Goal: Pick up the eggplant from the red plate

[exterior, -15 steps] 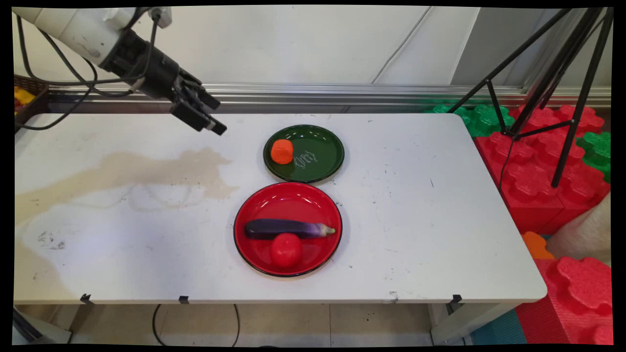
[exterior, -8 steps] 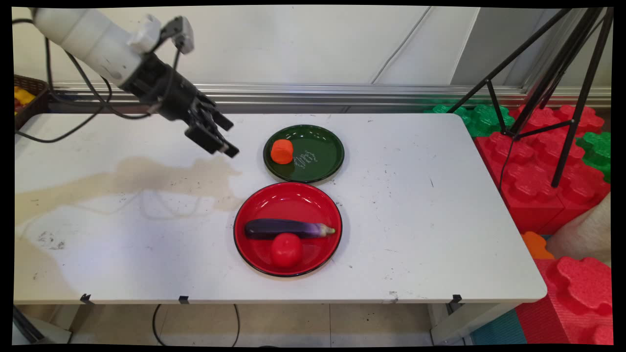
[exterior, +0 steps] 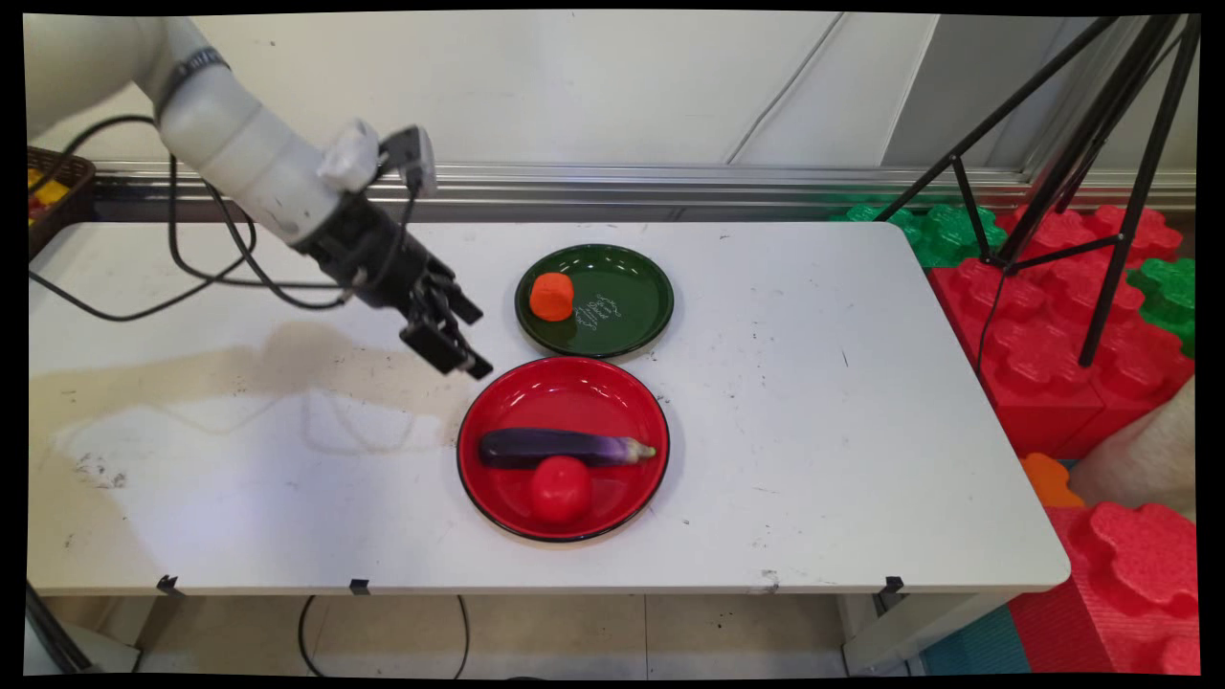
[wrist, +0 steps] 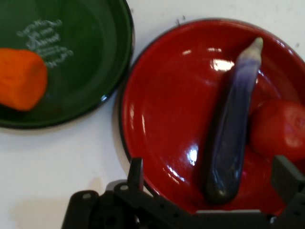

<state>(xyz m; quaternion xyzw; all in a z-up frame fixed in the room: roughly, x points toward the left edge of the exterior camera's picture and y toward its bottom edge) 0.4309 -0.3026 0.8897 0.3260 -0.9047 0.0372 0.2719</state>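
Hand [exterior: 457, 337] above desk [exterior: 813, 431], just off far-left rim of red plate [exterior: 565, 383]; fingers apart, wide, holding nothing, touching nothing. Eggplant [wrist: 233, 129] lies across red plate w/ tomato [wrist: 279, 129] touching its near side. Orange piece [exterior: 552, 296] on green plate [exterior: 632, 306], just beyond. Risk: fingertip could clip plate rim or nudge tomato if lowered off-line.

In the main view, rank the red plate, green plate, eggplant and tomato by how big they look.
1. Red plate
2. Green plate, though it sits farther from the camera, so the true gap is unsure
3. Eggplant
4. Tomato
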